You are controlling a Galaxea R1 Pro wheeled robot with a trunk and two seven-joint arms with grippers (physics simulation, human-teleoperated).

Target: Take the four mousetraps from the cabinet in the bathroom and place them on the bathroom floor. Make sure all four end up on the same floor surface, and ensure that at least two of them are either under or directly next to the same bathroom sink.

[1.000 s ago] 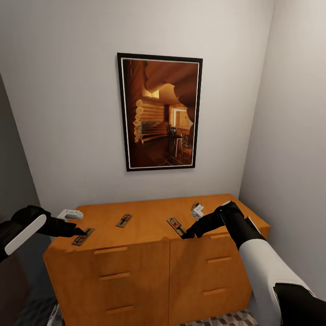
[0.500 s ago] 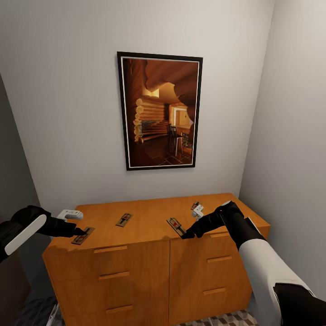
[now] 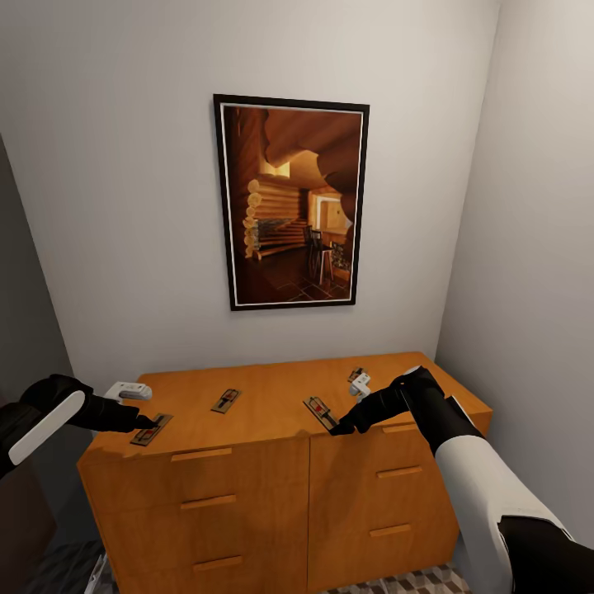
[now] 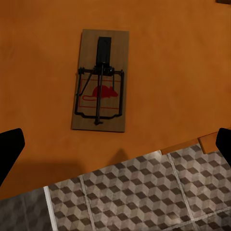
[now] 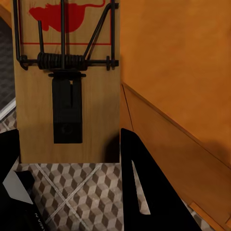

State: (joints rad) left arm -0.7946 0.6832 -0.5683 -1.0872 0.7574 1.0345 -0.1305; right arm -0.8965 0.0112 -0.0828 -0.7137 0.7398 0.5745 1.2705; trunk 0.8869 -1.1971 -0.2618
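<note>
Mousetrap: brown board, black spring, red mouse.

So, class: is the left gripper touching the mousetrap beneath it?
Apart. The left wrist view shows the mousetrap lying flat on the cabinet, with bare wood between it and both fingertips.

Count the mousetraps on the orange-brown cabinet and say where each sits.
3. One flat wooden mousetrap at the front left corner by the left pincer; one left of centre; one back right, partly hidden. A fourth is held in the right pincer.
</note>
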